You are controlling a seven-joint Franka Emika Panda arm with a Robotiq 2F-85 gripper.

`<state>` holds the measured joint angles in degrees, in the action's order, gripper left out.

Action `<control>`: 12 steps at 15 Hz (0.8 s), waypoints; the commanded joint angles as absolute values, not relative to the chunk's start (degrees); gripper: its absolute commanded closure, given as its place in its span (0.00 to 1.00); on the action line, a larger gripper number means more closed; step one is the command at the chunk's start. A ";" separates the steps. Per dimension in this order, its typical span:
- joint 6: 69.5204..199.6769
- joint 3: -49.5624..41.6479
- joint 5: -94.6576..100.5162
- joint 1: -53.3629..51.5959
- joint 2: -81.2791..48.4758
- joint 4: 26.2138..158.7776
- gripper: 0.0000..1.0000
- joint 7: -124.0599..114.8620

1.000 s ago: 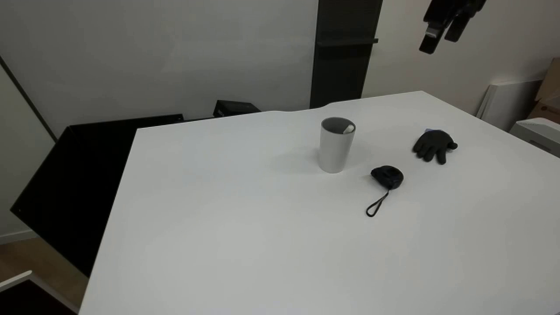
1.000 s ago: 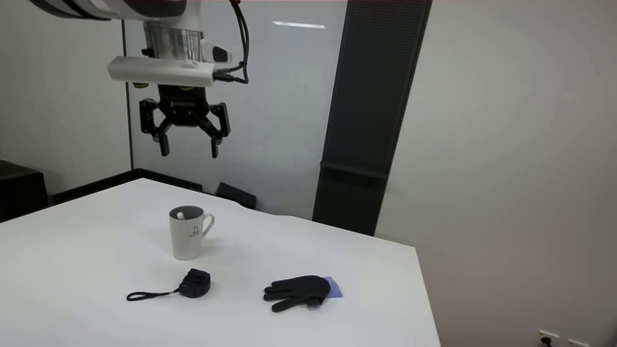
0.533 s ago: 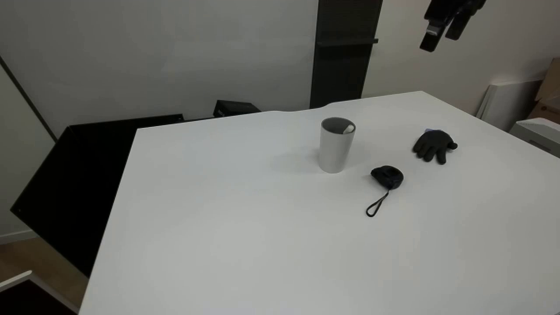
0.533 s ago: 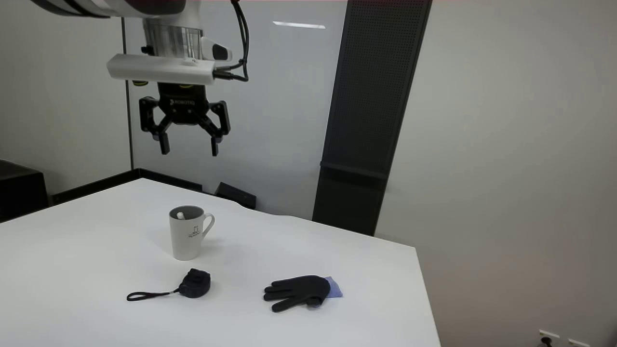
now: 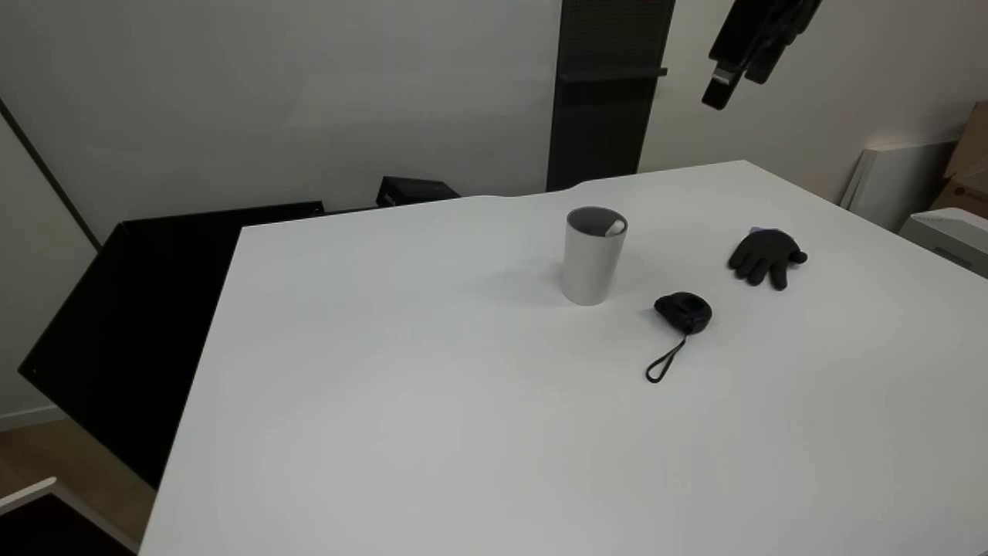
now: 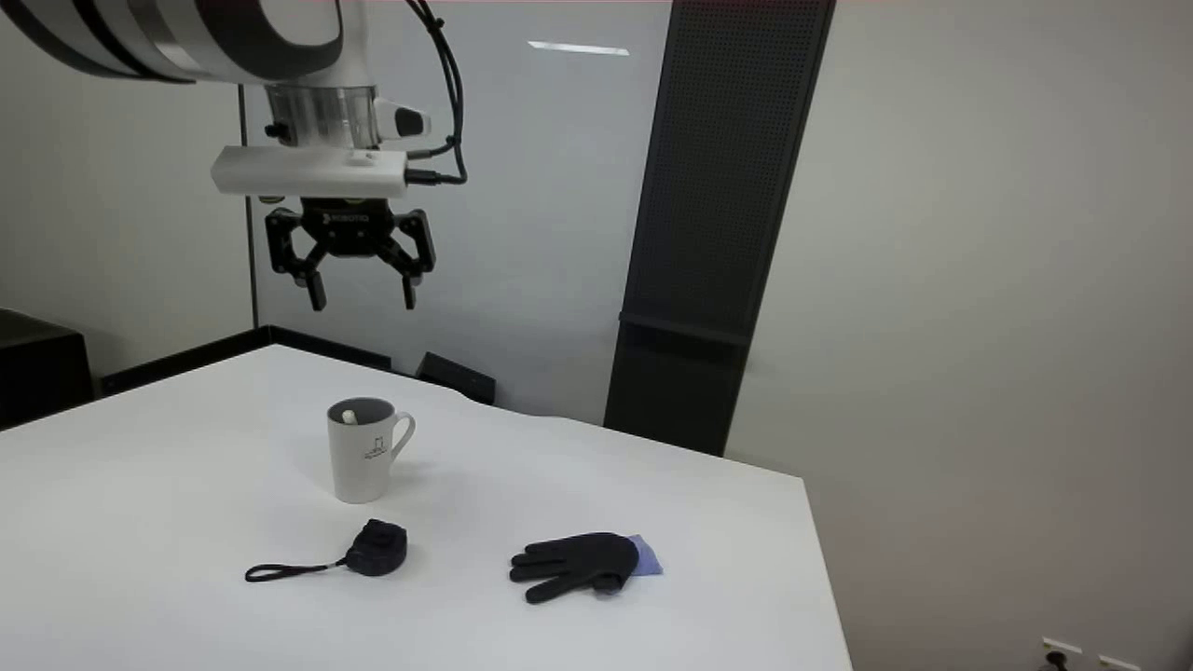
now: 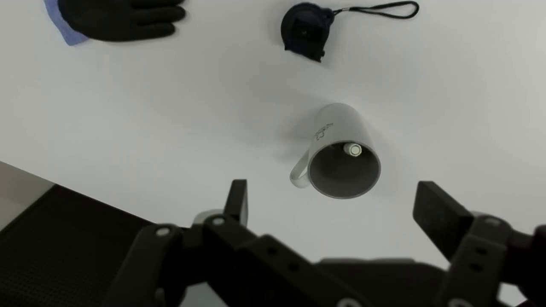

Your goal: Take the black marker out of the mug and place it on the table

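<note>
Gripper (image 6: 363, 306) spread wide and gripping nothing, I hold it well above the marker (image 7: 353, 149), which in the wrist view sits between the jaws from left to right, so I judge the coming move mainly a descent. Only the marker's pale end shows, long axis apparently steep, inside the upright mug (image 6: 359, 463) close to its wall; in an exterior view the tape measure (image 6: 377, 548) lies on the table (image 6: 466, 485) on the mug's near side, the black glove (image 6: 578, 559) farther right
</note>
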<state>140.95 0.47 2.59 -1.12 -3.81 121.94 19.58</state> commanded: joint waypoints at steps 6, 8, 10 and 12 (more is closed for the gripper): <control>155.76 4.18 3.60 -1.44 -14.58 119.95 0.00 22.60; 156.86 4.72 3.87 -1.28 -16.90 119.02 0.00 22.28; 157.17 4.85 4.16 -1.20 -18.70 118.18 0.00 21.47; 157.55 4.97 3.96 -0.90 -19.99 117.94 0.00 21.33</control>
